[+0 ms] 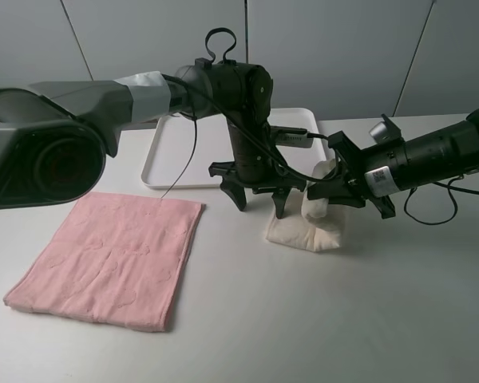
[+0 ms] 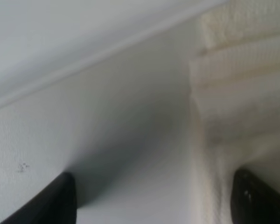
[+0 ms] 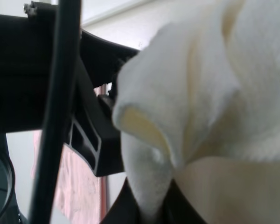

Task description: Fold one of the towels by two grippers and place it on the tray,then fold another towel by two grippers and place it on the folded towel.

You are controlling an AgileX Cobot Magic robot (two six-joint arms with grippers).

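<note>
Right of centre on the table (image 1: 247,335): raised fold of the cream towel (image 1: 307,231) clamped in the right gripper (image 1: 326,185); alongside, the left gripper (image 1: 260,209), spread wide. Whole only from above: pink towel (image 1: 108,259), flat at the front-left corner, and white tray (image 1: 164,163) at the rear edge. Only from the left wrist: one fingertip (image 2: 256,198) over cream cloth, the other over bare table. Counted: two towels, one tray, two grippers.
</note>
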